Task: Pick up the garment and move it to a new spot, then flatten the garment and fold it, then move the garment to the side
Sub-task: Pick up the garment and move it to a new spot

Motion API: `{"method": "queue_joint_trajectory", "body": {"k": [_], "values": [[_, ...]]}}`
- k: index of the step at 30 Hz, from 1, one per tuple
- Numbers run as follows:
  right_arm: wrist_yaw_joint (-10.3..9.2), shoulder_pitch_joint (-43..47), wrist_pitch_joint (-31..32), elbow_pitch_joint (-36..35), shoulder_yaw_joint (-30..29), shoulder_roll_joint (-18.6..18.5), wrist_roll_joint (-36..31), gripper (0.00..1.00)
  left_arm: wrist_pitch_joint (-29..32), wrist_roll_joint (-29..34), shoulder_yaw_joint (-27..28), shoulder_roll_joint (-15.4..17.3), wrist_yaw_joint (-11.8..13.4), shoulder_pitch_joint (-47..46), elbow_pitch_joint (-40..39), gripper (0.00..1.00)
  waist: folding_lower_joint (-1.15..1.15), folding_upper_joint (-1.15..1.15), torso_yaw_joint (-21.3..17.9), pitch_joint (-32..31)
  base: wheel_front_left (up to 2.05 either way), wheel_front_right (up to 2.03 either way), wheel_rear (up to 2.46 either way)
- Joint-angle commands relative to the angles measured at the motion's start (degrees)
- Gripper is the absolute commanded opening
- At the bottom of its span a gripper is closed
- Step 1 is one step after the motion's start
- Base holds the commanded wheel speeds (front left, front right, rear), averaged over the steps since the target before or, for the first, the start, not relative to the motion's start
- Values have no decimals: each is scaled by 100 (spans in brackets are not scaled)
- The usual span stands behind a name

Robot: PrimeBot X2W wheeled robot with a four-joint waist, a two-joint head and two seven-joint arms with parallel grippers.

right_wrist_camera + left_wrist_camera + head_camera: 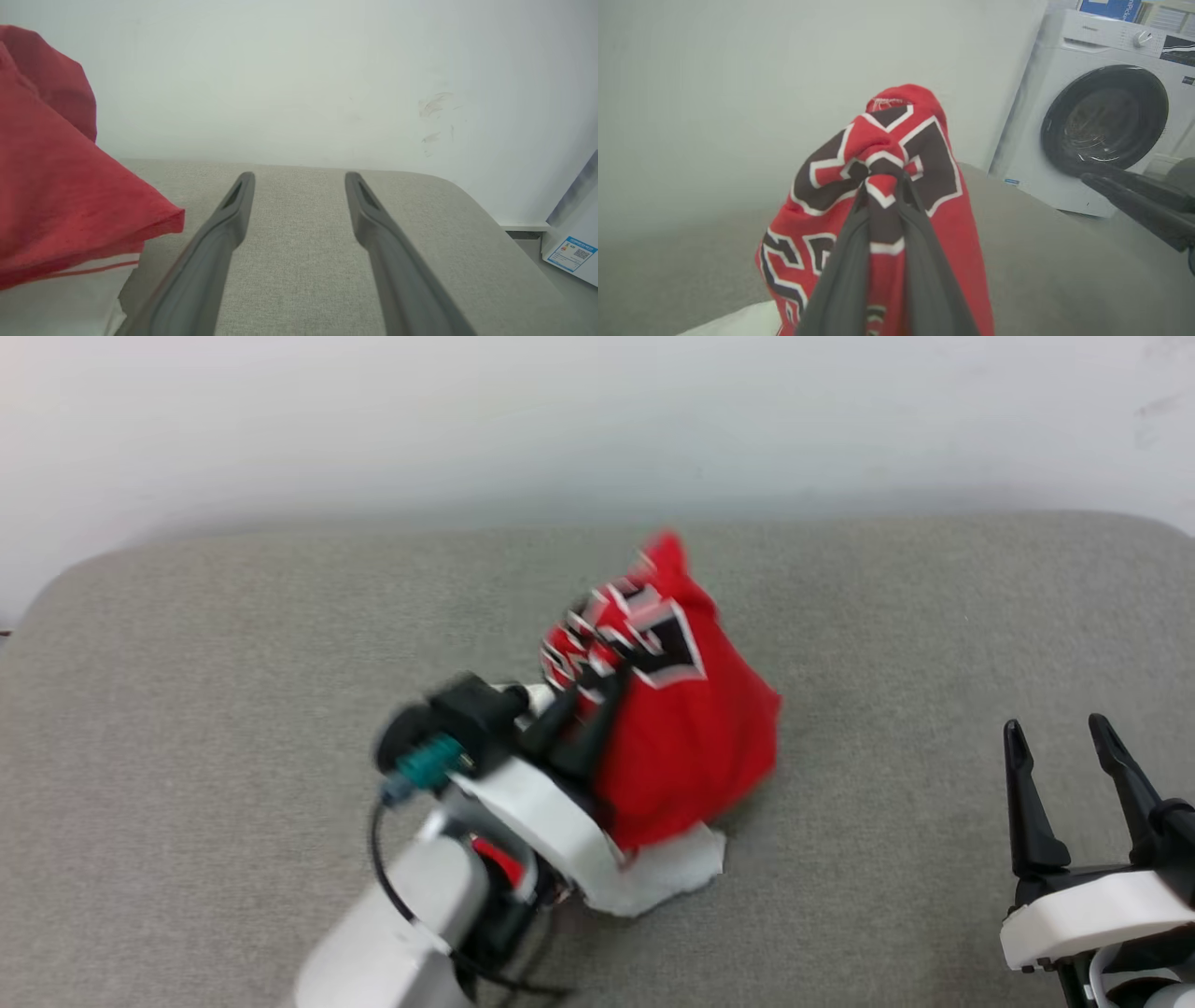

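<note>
The left claw point(593, 689) is clamped on a bunched fold of the jersey point(691, 728), right in the black, white-edged lettering, and its two dark fingers point(850, 261) press together around the cloth. The jersey hangs from that grip in a red heap near the middle of the grey fabric-covered tabletop point(187, 709), with a white sleeve point(672, 873) spilling out at the near edge and lying on the surface. Well off to the right, the right claw point(1055, 726) hovers high over bare tabletop, fingers spread apart and holding nothing. Behind runs a plain pale wall point(597, 420), and a white washing machine point(1101, 116) stands past the tabletop's right end.
</note>
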Motion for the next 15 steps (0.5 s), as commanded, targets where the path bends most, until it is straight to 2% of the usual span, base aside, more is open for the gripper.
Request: {"method": "queue_joint_trajectory", "body": {"k": [1,7,13,14,15], "values": [[-4,-12,-15,-12,6,3,33,100,24,-21,-34,-8,-27,86,-18,0,1,0,-105,139,0,0,0],[-4,-113,-67,-38,-3,4,52,100,331,46,-806,-185,-323,515,164,0,1,0,-173,497,0,0,0],[-4,-232,-123,-3,-6,3,38,100,384,152,-1299,-222,-522,647,536,0,1,0,-109,728,0,0,0],[-4,-257,-130,8,-8,3,32,100,361,171,-1351,-227,-552,632,580,31,1,0,-92,743,0,0,0],[-4,-280,-127,19,-1,3,25,100,334,192,-1393,-236,-561,608,621,58,1,0,-78,743,0,0,0]]}}
